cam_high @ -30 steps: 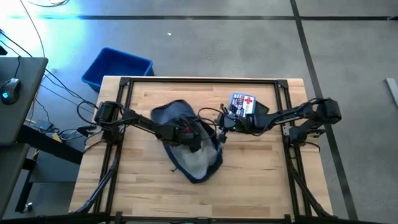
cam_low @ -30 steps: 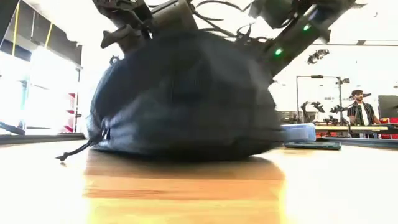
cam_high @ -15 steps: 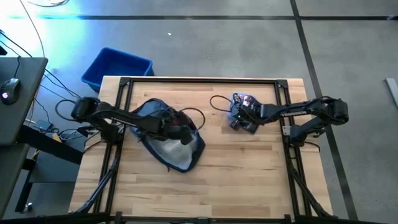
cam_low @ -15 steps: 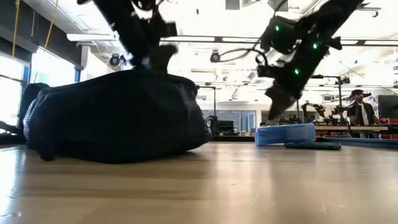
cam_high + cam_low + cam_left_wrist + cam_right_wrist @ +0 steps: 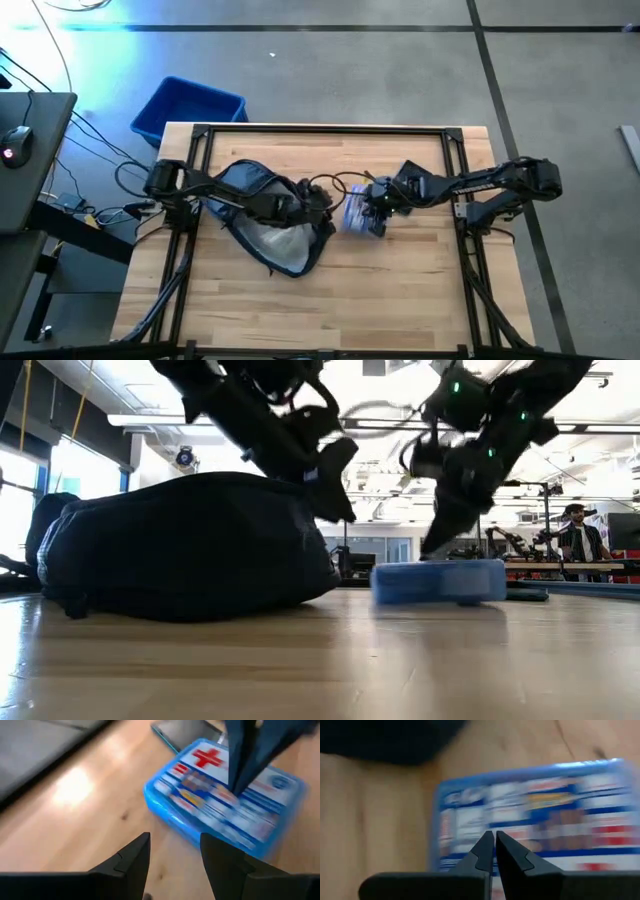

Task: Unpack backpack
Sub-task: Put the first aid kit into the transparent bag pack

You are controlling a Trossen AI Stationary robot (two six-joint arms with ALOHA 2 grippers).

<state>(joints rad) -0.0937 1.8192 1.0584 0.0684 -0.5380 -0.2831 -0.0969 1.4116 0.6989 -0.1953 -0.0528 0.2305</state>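
Item: first-aid kit (image 5: pixel 357 216), now slid to our backpack's (image 5: pixel 268 215) three o'clock; right hand (image 5: pixel 377 206) pinched shut on top, left hand (image 5: pixel 325 200) part open beside; unpacking continues.

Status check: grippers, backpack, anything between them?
Left gripper open, empty, beside backpack. Right gripper shut, tips down on first-aid kit. Kit lies on the table, apart from the backpack, between both grippers.

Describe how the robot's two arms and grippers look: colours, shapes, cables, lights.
Both arms are dark, slim and jointed, with loose black cables looping near the wrists. The right arm carries small green lights in the low view. The left gripper and the right gripper each have two matte black, wedge-shaped fingers.
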